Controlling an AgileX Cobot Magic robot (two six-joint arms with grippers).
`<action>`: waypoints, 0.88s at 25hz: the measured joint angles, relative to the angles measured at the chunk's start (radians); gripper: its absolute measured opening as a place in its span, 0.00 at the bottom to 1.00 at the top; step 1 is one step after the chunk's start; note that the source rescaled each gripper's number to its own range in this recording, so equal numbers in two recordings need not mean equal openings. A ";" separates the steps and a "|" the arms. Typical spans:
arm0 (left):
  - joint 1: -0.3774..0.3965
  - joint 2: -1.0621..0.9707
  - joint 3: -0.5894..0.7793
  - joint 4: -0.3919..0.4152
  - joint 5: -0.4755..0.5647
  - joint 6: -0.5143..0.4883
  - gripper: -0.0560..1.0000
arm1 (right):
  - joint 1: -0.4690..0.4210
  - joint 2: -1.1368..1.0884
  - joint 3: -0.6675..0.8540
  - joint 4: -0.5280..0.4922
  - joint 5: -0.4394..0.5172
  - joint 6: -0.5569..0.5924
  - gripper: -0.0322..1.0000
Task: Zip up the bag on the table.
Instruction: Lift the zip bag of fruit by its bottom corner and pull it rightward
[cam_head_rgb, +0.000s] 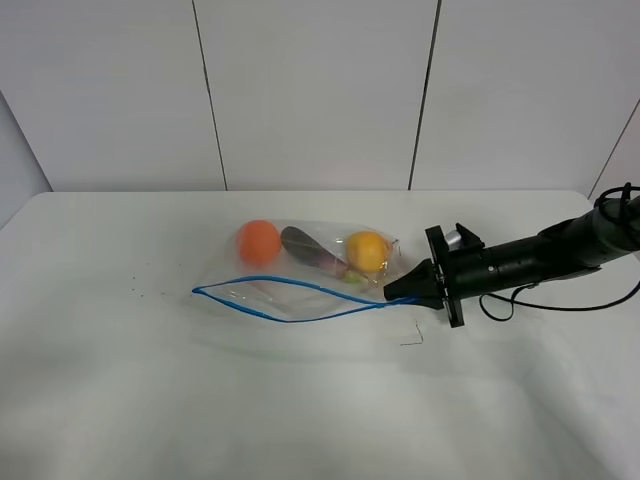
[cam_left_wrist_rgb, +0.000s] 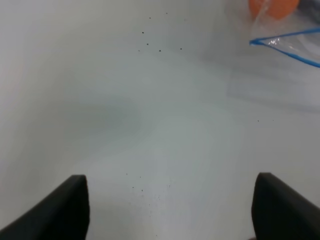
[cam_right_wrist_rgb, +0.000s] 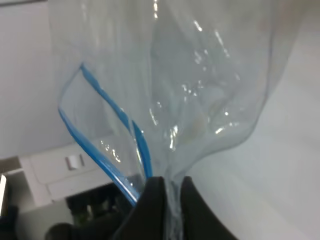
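The clear bag (cam_head_rgb: 300, 275) lies mid-table (cam_head_rgb: 150, 400) with an orange fruit (cam_head_rgb: 259, 241), a dark purple item (cam_head_rgb: 310, 250) and a yellow fruit (cam_head_rgb: 367, 250) inside. Its blue zipper strip (cam_head_rgb: 285, 318) gapes open in a long loop. My right gripper (cam_head_rgb: 393, 293) is shut on the bag's right end at the zipper; the right wrist view shows the fingers (cam_right_wrist_rgb: 152, 200) pinching the plastic (cam_right_wrist_rgb: 210, 90), with the two blue strips (cam_right_wrist_rgb: 100, 150) parted. My left gripper (cam_left_wrist_rgb: 170, 182) is open and empty over bare table; the bag's left corner (cam_left_wrist_rgb: 280, 42) lies apart from it. The left arm is out of the exterior high view.
A small thin dark scrap (cam_head_rgb: 412, 339) lies on the table just in front of the right gripper. The right arm's black cable (cam_head_rgb: 560, 305) trails over the table at the right. Tiny dark specks (cam_left_wrist_rgb: 150, 45) dot the table left of the bag.
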 joint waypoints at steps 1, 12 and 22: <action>0.000 0.000 0.000 0.000 0.000 0.000 1.00 | 0.000 0.000 0.000 0.011 0.000 0.012 0.03; 0.000 0.000 0.000 0.000 0.000 0.000 1.00 | 0.003 -0.049 0.000 0.058 -0.001 0.130 0.03; 0.000 0.000 0.000 0.000 0.000 0.000 1.00 | 0.066 -0.078 0.000 0.074 -0.002 0.148 0.03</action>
